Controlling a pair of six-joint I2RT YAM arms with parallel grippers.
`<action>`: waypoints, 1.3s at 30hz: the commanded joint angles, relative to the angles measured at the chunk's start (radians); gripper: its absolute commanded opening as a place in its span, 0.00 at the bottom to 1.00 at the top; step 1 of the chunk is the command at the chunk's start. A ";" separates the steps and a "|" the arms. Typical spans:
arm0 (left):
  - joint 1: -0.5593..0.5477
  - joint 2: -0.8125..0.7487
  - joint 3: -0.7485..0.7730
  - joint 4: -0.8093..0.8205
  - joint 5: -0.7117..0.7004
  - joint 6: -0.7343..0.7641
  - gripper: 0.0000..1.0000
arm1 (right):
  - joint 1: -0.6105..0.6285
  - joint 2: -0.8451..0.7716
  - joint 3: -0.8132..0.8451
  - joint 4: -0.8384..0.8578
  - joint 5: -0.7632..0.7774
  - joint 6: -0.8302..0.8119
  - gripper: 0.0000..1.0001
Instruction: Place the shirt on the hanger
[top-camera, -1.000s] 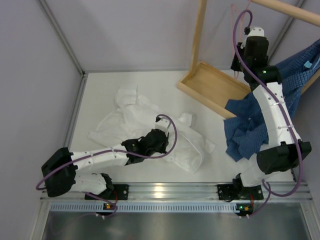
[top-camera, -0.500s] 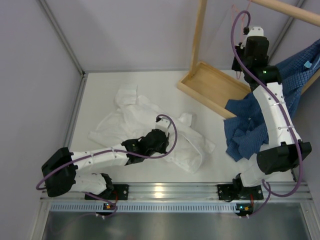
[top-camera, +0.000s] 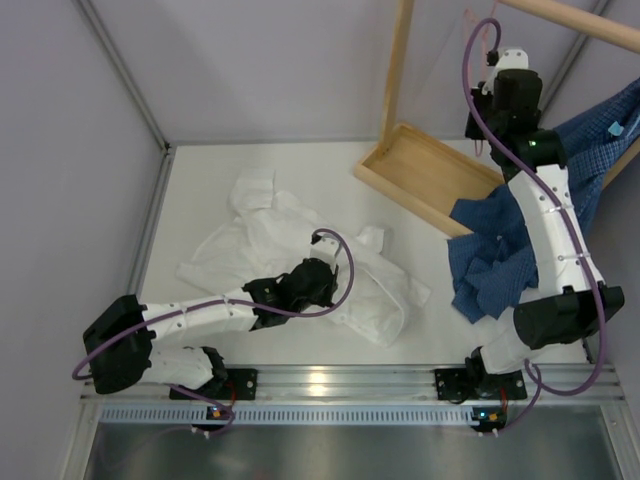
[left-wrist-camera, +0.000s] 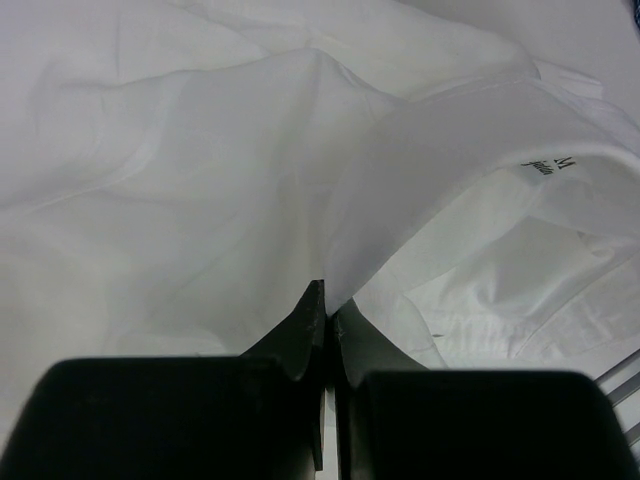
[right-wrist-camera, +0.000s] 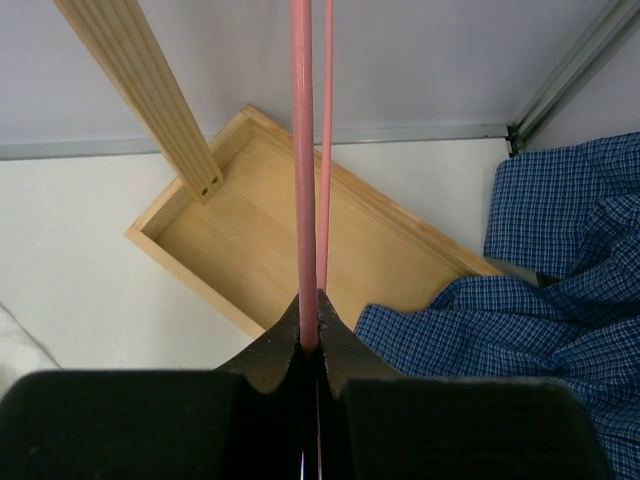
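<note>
Your right fingers (right-wrist-camera: 309, 306) just snapped shut on the hanger (right-wrist-camera: 302, 150), upper right; left fingers (left-wrist-camera: 321, 300) pinch the shirt (left-wrist-camera: 200, 200) closed, so you're fetching: unhook it next

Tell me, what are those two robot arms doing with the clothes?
They are working on hanging up the white shirt. The left end effector is pinched shut on a fold of it near the collar, down on the table. The right end effector is up by the wooden rack, shut on the pink hanger. The shirt is not on it yet.
</note>
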 joint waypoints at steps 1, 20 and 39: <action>0.000 -0.028 -0.015 0.050 -0.034 -0.022 0.00 | -0.015 -0.074 0.082 0.046 -0.017 -0.022 0.00; 0.026 -0.059 0.102 -0.133 -0.152 -0.084 0.00 | -0.023 -0.307 -0.112 -0.049 -0.323 0.008 0.00; 0.487 0.243 0.546 -0.269 0.222 -0.023 0.00 | 0.127 -1.045 -0.881 -0.207 -0.929 0.089 0.00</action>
